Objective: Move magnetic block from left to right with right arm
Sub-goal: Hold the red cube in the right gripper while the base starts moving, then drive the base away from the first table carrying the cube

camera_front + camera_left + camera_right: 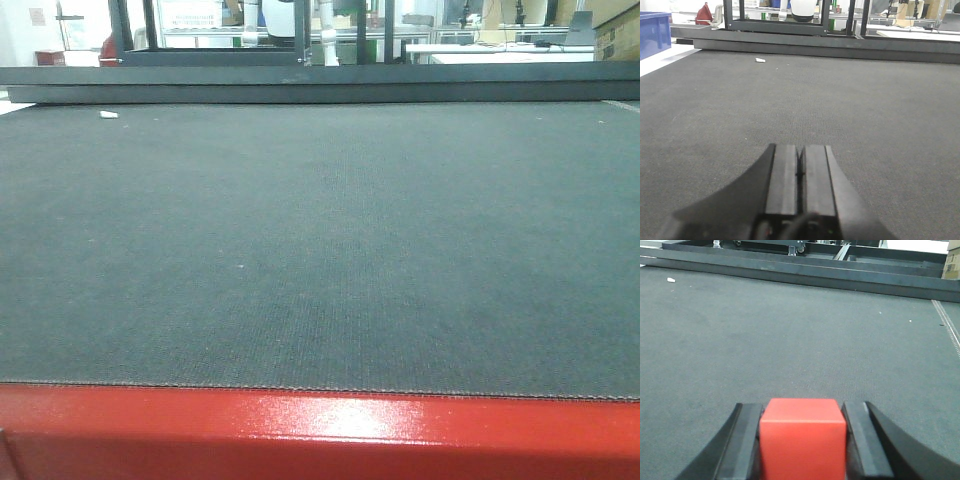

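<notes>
Right tool (802,412): clamped on block (803,442) | left tool (801,152): pressed closed, empty | block best carried level, set gently toward table (790,340) right edge

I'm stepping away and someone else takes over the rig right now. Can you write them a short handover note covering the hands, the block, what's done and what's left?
Left hand: shut, holding nothing, pointing out across the dark mat.
Right hand: shut on the magnetic block, with one finger against each side face.
Block: the red cube sits between the right fingers. The views do not show whether it is off the mat, or how far across the mat it is.
Done: the grasp.
Left: carry the block to the right side, set it down, open the hand and back away.
</notes>
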Controlling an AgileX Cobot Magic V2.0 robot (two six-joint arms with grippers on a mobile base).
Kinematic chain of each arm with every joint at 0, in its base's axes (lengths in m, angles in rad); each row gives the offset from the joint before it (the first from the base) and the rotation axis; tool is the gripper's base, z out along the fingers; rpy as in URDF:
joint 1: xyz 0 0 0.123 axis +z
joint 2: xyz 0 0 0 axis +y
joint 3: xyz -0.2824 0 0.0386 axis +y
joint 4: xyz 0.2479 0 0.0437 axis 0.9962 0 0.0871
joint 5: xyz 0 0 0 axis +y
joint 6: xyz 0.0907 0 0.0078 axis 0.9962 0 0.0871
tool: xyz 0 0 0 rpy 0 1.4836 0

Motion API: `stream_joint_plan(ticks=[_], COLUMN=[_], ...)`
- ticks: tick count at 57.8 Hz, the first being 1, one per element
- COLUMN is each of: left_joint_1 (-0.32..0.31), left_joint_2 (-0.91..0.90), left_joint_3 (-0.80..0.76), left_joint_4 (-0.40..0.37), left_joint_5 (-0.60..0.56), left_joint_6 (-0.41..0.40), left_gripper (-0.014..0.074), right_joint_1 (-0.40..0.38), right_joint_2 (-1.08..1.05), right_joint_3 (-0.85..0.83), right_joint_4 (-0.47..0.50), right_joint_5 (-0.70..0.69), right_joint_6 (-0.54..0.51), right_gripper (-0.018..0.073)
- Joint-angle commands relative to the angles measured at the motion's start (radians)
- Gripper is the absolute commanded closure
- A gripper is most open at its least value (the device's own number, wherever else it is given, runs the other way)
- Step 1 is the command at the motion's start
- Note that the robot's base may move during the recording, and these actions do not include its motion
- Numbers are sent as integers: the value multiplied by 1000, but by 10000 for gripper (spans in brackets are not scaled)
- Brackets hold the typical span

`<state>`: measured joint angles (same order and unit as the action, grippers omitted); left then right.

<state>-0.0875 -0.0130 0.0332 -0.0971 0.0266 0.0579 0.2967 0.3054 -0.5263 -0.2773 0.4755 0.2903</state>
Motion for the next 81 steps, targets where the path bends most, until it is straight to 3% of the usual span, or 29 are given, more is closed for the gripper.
stream_joint_plan(ticks=[1, 81], left_joint_1=[-6, -6], left_joint_2=[-12, -12], left_joint_3=[7, 7], left_joint_4=[-5, -5], left_joint_5=[-83, -83], left_joint_6=[-6, -6], left_gripper=[722, 722], right_joint_1=[-7, -7], right_joint_2=[9, 9], right_joint_3=[-33, -33], right_joint_4=[-28, -28], right_joint_5=[-92, -75], right_joint_6=[-6, -6], right_gripper=[361, 361])
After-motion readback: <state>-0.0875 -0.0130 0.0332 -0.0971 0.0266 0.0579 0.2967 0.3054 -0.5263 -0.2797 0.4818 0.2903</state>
